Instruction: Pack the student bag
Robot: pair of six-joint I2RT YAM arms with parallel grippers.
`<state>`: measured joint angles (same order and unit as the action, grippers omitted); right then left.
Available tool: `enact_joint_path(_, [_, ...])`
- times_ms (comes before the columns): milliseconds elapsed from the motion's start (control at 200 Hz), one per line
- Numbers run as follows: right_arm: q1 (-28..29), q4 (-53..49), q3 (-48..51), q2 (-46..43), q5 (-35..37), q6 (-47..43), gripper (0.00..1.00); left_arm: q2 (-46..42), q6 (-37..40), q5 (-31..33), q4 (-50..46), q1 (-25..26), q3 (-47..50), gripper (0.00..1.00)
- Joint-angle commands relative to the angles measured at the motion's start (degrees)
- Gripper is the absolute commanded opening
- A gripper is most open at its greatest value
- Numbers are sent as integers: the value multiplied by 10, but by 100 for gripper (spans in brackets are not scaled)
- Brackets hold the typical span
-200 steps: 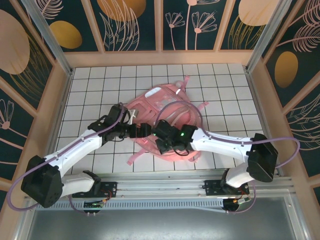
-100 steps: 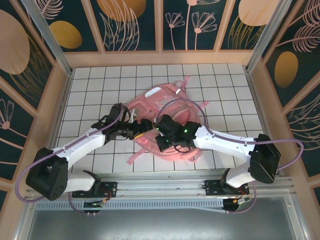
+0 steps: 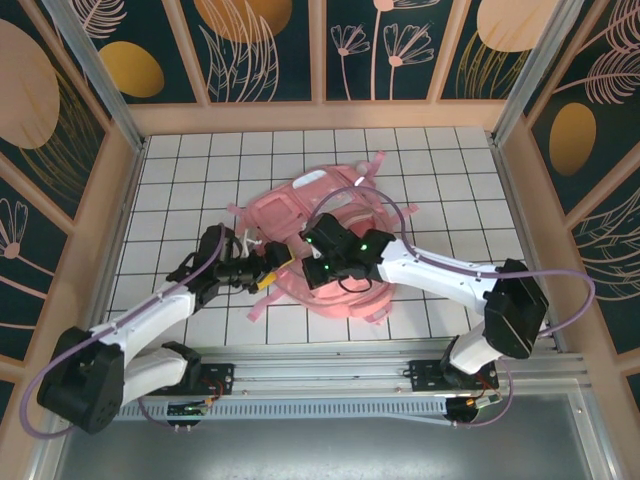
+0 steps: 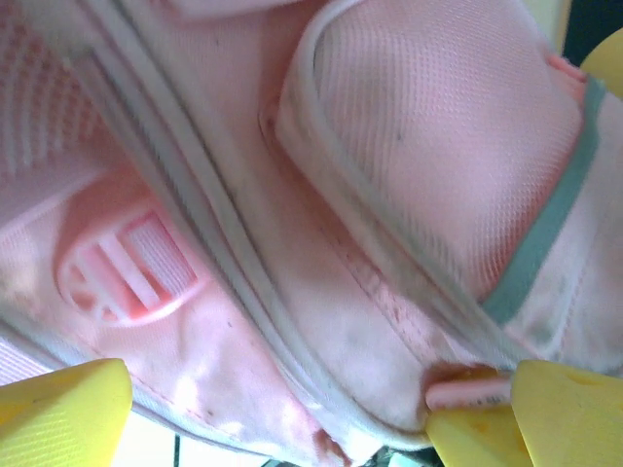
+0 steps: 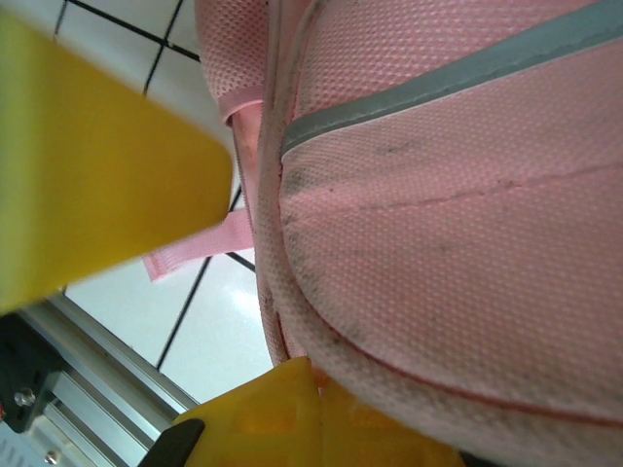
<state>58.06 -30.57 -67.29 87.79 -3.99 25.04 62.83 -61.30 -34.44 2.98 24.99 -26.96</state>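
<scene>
The student bag (image 3: 295,205) lies flat on the tiled table (image 3: 180,180), pink and crumpled, directly ahead of both grippers, which meet at its near-left edge.

The left gripper (image 3: 270,268) comes in from the bag's left side with its jaws spread wide. In the left wrist view its yellow fingers (image 4: 58,413) sit at the two lower corners, and the bag's fabric fills the space beyond and between them. Ahead of this gripper runs a pale piped seam. To its right is a padded mesh pocket (image 4: 428,136) edged with a grey strip (image 4: 550,229). To its left a webbing slider (image 4: 127,268) is sewn onto the fabric. Nothing is clamped between the fingers. Just beside the right-hand fingertip, another yellow tip presses against a small pink tab (image 4: 467,391) on the bag's rim.

The right gripper (image 3: 298,262) reaches in from the bag's right, across its top, and ends just beside the left gripper. Its jaws are closed on the bag's edge. The right wrist view shows one blurred yellow finger close at the upper left and another below. The bag's piped rim runs down to the lower finger, and the mesh panel bulges to the right of it. Below the gripper, a loose pink strap end (image 5: 200,243) rests on the white tiles near the table's metal rail (image 5: 88,355).
</scene>
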Motion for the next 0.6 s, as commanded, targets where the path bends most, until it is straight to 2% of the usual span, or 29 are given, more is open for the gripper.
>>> enact_joint_path(0, [-12,65,-38,10,-14,17,0,-38,-116,1,33,-10,34,99])
enact_joint_path(135, [-12,70,-52,20,-28,21,0,-3,-154,6,118,-11,67,98])
enact_joint_path(210, [-11,67,-60,23,-32,16,0,24,-175,16,180,-11,75,85])
enact_joint_path(315, [-11,66,-65,27,-42,13,0,70,-180,19,224,-10,50,73])
enact_joint_path(450, [-9,72,-68,29,-47,13,0,110,-168,24,224,-11,-2,61])
enact_joint_path(545, [-8,65,-71,33,-46,6,0,128,-161,27,222,-11,-22,44])
enact_joint_path(580, [-8,60,-73,34,-45,2,0,131,-156,26,217,-11,-27,27])
enact_joint_path(595, [-8,58,-74,35,-46,2,0,131,-154,26,216,-11,-28,17])
